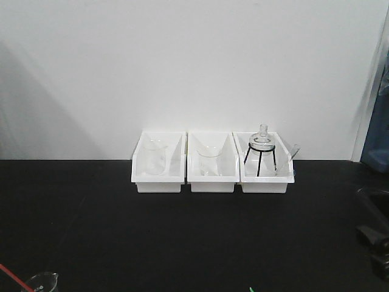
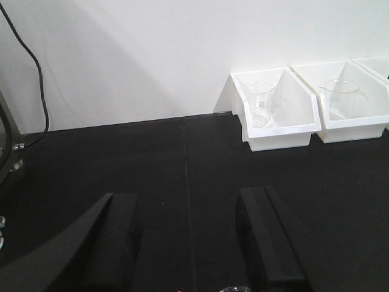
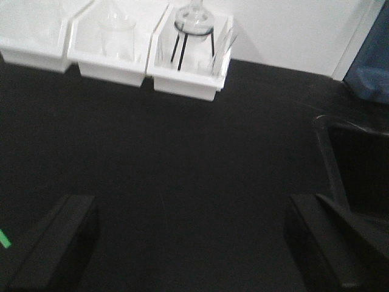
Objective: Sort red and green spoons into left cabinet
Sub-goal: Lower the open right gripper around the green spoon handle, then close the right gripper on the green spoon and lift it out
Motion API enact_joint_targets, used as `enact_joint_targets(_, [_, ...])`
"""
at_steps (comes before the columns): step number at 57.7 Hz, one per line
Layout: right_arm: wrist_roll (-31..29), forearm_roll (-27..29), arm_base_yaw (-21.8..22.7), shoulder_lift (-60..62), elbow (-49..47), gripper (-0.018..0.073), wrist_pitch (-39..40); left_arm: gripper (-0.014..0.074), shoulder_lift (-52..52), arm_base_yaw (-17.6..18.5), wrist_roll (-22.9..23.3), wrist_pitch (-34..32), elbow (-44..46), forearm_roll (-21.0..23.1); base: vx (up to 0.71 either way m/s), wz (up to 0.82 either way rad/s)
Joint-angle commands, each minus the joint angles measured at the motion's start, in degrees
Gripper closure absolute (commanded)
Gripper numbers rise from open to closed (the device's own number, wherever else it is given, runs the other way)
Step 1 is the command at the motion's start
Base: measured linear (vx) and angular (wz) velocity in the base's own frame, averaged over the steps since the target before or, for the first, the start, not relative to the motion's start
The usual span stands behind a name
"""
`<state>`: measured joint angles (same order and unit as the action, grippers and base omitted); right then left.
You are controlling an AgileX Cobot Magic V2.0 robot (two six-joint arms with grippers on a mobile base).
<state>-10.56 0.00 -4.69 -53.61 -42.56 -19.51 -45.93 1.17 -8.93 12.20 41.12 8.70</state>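
The red spoon point(image 1: 8, 271) shows as a thin red handle at the bottom left of the front view, next to a glass beaker rim point(image 1: 41, 280). Only a short green piece of the green spoon point(image 1: 250, 289) shows at the bottom edge, and again as a green sliver point(image 3: 4, 238) at the left edge of the right wrist view. My left gripper point(image 2: 185, 198) is open above the bare black table, with nothing between its fingers. My right gripper point(image 3: 189, 201) is open wide, also with nothing in it. The left cabinet is out of view.
Three white bins point(image 1: 210, 179) stand in a row against the white wall, holding glass beakers point(image 1: 155, 157) and a flask on a black tripod point(image 1: 262, 152). A black cable point(image 2: 36, 85) hangs at the far left. Dark arm hardware point(image 1: 372, 237) sits at the right edge.
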Motion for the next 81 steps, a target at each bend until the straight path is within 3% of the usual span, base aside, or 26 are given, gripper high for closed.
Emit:
enact_joint_targets(1, [-7.6,5.1,0.2,-1.4,-2.1,-0.0083,3.1,0.0114,0.2,0.5,0.0,-4.5,2.1,0.5,0.00,0.00])
enact_joint_targets(9, [-17.9,17.2,0.1,-4.7,-2.1,-0.0068,2.9,0.0114,0.2,0.5,0.0,-4.5,2.1,0.5,0.00,0.00])
enact_joint_targets(15, [-30.2,27.7,-0.2,-7.5,-2.1,-0.0053,1.3,0.0114,0.2,0.5,0.0,-4.5,2.1,0.5,0.00,0.00])
enact_joint_targets(23, [-48.0,42.4,-4.2,-11.7,-2.1,-0.0044,0.2,0.0114,0.2,0.5,0.0,-4.5,2.0,0.5,0.00,0.00])
enact_joint_targets(31, [-59.3,52.1,-8.3,-16.3,-2.1,-0.0041,1.0,0.0114,0.2,0.5,0.0,-4.5,2.0,0.5,0.00,0.00])
enact_joint_targets(41, [-67.0,58.2,-10.6,-22.3,-2.1,-0.0036,1.0,0.0114,0.2,0.5,0.0,-4.5,2.0,0.5,0.00,0.00])
enact_joint_targets(61, [-77.5,67.3,-10.6,-31.0,-2.1,-0.0034,1.6,0.0114,0.2,0.5,0.0,-4.5,2.0,0.5,0.00,0.00])
enact_joint_targets(81, [-91.0,80.5,-10.6,-37.0,-2.1,-0.0034,1.7,0.0114,0.2,0.5,0.0,-4.5,2.0,0.5,0.00,0.00])
